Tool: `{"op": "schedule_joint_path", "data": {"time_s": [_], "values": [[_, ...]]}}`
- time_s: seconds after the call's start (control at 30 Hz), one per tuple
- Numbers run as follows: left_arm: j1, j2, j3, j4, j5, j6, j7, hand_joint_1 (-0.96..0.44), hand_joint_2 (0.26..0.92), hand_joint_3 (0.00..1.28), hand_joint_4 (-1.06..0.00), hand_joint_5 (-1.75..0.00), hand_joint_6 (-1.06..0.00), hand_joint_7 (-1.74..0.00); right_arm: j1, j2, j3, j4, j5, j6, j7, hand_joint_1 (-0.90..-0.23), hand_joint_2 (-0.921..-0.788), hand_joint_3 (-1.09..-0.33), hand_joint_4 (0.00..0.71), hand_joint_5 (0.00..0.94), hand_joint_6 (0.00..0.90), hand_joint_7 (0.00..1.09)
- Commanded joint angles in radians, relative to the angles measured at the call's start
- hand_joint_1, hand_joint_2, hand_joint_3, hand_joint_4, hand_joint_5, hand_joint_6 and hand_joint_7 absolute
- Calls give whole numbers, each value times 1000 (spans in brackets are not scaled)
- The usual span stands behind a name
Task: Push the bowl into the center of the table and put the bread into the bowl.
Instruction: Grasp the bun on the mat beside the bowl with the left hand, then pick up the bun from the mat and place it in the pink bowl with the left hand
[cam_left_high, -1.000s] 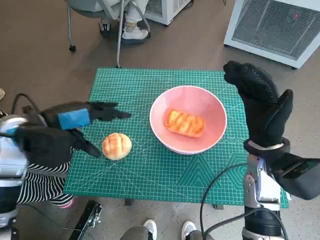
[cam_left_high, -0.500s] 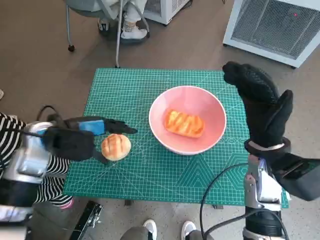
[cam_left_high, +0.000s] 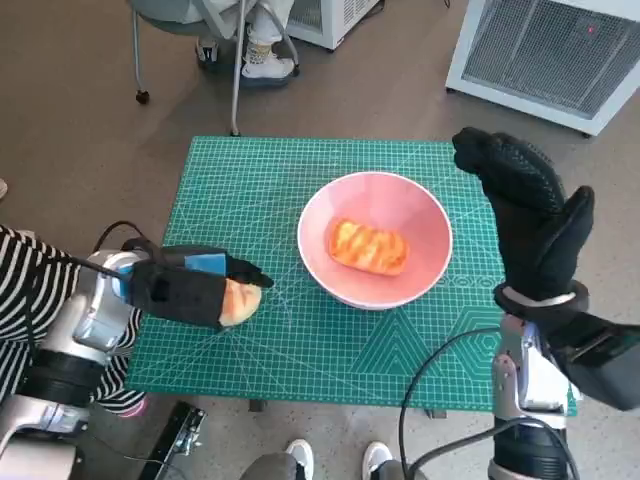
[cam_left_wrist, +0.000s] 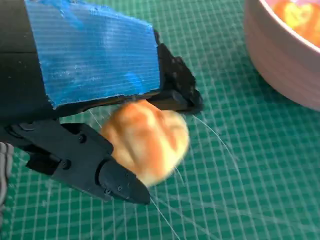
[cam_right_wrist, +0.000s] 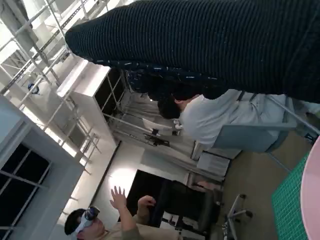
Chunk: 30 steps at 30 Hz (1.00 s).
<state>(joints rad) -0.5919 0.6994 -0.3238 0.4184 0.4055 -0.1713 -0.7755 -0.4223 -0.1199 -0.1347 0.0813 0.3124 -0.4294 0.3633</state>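
The pink bowl (cam_left_high: 375, 240) stands on the green mat, slightly right of the middle, with a glazed piece of bread (cam_left_high: 368, 246) inside it. A round bun (cam_left_high: 243, 300) lies on the mat to the bowl's left. My left hand (cam_left_high: 185, 288) covers it from the left. In the left wrist view the bun (cam_left_wrist: 147, 140) sits between the black fingers (cam_left_wrist: 175, 95) and the thumb, which close round it; the bowl (cam_left_wrist: 285, 60) is a little way beyond. My right hand (cam_left_high: 530, 215) is raised beside the bowl's right side, fingers apart, holding nothing.
The green cutting mat (cam_left_high: 300, 360) covers the small table. A chair and a person's feet (cam_left_high: 265, 60) are beyond the far edge; a white unit (cam_left_high: 560, 50) stands at the far right. A striped sleeve (cam_left_high: 30, 290) is at the left. The right wrist view shows people (cam_right_wrist: 200, 112) in the room.
My left hand has come down and closed round the round bun. The bowl and the right hand have stayed almost where they were.
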Motion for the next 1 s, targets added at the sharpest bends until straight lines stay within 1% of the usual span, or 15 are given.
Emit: {"op": "schedule_joint_path", "data": {"time_s": [0.03,0.07,0.1,0.17,0.2,0.37,0.4,0.57,0.77,1.0], "values": [[0,1,-5,-3,29,2,26,62,881,55,-729,-499,-584,-847,24,-8,-6,0,-3,13,-5,-710,-921,-725,208,1,101,400],[4,4,1,-11,28,-1,32,50,889,71,-708,-625,-574,-950,24,-8,-6,0,-4,13,-6,-709,-921,-724,208,1,101,400],[6,5,4,-16,27,-4,37,26,904,97,-677,-865,-557,-1143,24,-7,-6,1,-4,12,-6,-709,-921,-724,208,1,101,400],[11,11,18,-25,17,-20,53,15,912,98,-679,-982,-557,-1223,24,-6,-6,2,-8,11,-8,-708,-921,-724,208,1,100,400],[13,13,23,-28,13,-27,60,10,914,89,-693,-1031,-567,-1226,24,-5,-6,2,-9,10,-9,-708,-921,-724,208,1,100,400],[17,17,48,-33,-3,-58,81,3,917,75,-715,-1121,-584,-1209,25,-3,-5,2,-14,8,-13,-708,-921,-725,208,1,99,401],[16,19,56,-37,-8,-63,85,3,918,84,-704,-1136,-574,-1221,25,-3,-5,2,-15,8,-15,-708,-921,-725,208,1,98,400],[11,24,97,-72,-39,-74,89,2,920,76,-710,-1118,-579,-1240,24,-2,-4,3,-18,7,-19,-708,-921,-725,208,1,97,401],[10,26,141,-133,-69,-65,94,2,920,98,-683,-1122,-557,-1286,24,-2,-5,5,-18,5,-19,-708,-921,-725,208,1,96,401],[3,23,196,-237,-103,-37,101,2,920,101,-672,-1157,-561,-1259,21,0,-5,9,-18,6,-21,-708,-921,-725,208,1,95,402]]}}
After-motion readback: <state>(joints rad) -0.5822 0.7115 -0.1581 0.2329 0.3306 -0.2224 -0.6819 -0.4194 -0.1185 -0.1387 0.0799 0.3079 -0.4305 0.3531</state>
